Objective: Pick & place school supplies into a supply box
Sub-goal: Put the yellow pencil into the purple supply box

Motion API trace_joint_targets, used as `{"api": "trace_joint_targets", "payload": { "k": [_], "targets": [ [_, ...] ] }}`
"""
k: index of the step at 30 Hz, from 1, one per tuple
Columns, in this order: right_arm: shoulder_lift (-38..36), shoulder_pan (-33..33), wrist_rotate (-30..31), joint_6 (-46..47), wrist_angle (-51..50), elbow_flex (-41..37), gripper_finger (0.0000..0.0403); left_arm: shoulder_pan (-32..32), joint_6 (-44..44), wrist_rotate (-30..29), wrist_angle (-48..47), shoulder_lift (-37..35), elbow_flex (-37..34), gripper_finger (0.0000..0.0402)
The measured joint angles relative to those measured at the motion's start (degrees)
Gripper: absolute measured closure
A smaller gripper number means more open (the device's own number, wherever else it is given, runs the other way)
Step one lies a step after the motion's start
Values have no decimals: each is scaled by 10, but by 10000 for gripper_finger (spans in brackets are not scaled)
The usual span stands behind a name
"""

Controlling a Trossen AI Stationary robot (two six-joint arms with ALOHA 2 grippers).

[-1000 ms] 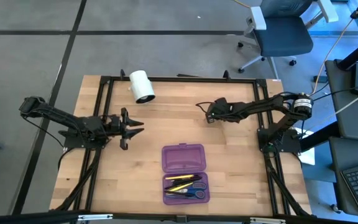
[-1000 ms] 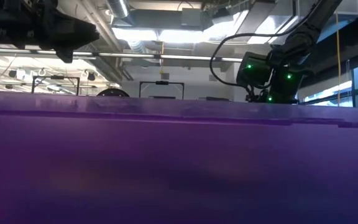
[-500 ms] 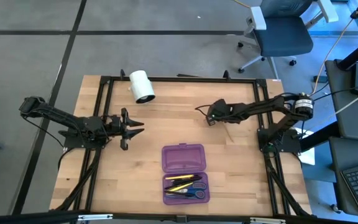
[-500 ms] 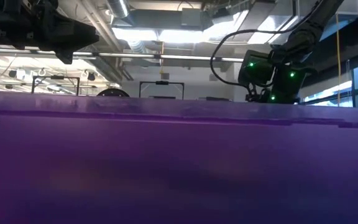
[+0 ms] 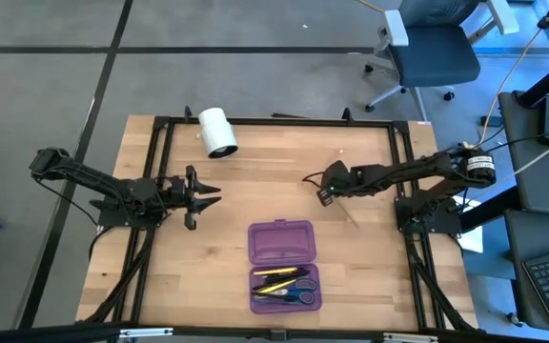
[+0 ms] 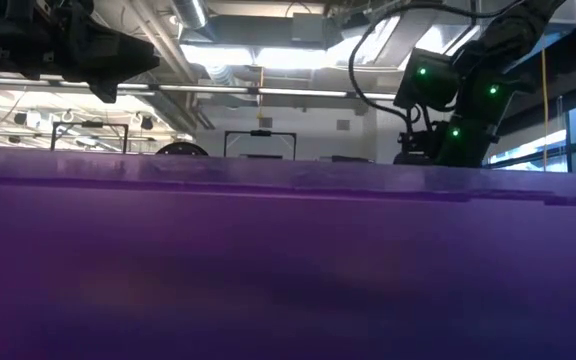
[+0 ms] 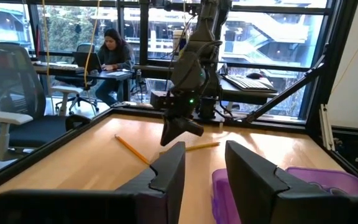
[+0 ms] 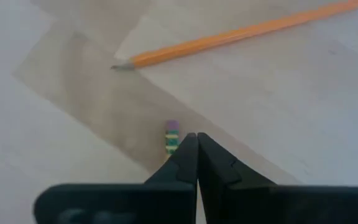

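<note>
The purple supply box (image 5: 281,243) lies open near the table's front edge. Pens, pencils and blue-handled scissors (image 5: 284,284) lie in its near half. My right gripper (image 8: 196,138) is shut and points steeply down at the wood, a little beyond the box. An orange pencil (image 8: 241,34) lies flat on the table past it, also seen as the orange pencil (image 7: 132,149) in the left wrist view. A second pencil's eraser end (image 8: 172,138) shows beside the fingertips. My left gripper (image 5: 211,195) hangs level and open at the table's left, holding nothing. My right gripper comes from above, slanting down, its shut fingers (image 8: 185,155) flush together with no gap. The second pencil's eraser end (image 8: 172,127) sticks out just past one fingertip. The rest of it shows in the left wrist view, and I cannot tell whether the fingers touch it.
A white cylinder roll (image 5: 217,131) lies at the table's far left. Black frame rails (image 5: 165,152) run along the table's edges. The box wall (image 6: 288,260) fills the lower part of the low view. An office chair (image 5: 432,48) and a seated person (image 7: 114,50) are beyond the table.
My right gripper has moved toward the table's near edge, closer to the supply box, and has risen a little. The box and the white roll have stayed where they were.
</note>
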Motion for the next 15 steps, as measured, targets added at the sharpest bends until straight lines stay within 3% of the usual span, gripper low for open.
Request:
{"api": "trace_joint_targets", "payload": {
  "k": [7, 15],
  "targets": [
    [0, 20, -31, -10, 13, 0, 366, 0, 0, 0, 0, 0, 0, 292],
    [0, 24, -182, -10, 24, 1, 334, 0, 0, 1, -2, 0, 0, 292]
  ]
}}
